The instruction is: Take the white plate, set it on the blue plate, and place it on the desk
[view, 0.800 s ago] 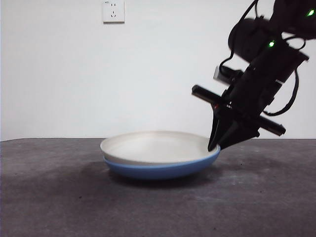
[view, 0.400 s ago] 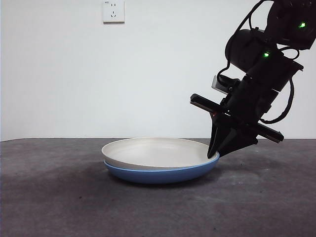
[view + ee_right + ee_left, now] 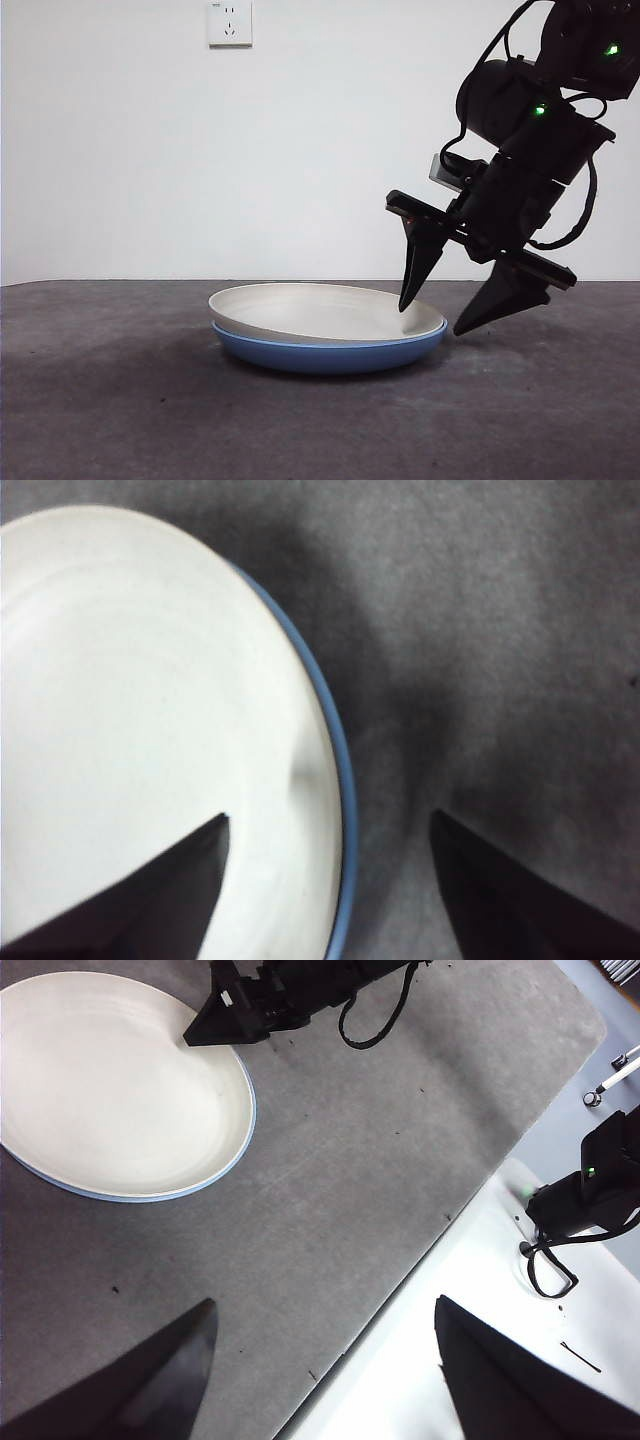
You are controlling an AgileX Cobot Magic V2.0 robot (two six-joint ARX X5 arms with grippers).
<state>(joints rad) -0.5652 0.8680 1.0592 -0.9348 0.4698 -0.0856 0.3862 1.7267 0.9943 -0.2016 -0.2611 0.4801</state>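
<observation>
Released: right tool spreads off the rim

Your white plate [image 3: 325,310] now sits nested in the blue plate [image 3: 330,352] on the surface [image 3: 120,410]. Right tool [image 3: 435,318] straddles its rim, spread wide (one jaw inside). Left tool [image 3: 320,1360] waits wide, well apart.

White plate [image 3: 322,308] nested in blue plate [image 3: 330,353], centre of front view, lower half. Both on desk [image 3: 120,400], which fills bottom of frame. Right gripper [image 3: 440,318] at plates' right edge, jaws apart: one tip over white plate's rim, other tip outside, right of both plates. Wall socket [image 3: 229,22] upper left, behind. Left gripper [image 3: 320,1360] well apart from plates, jaws spread.
</observation>
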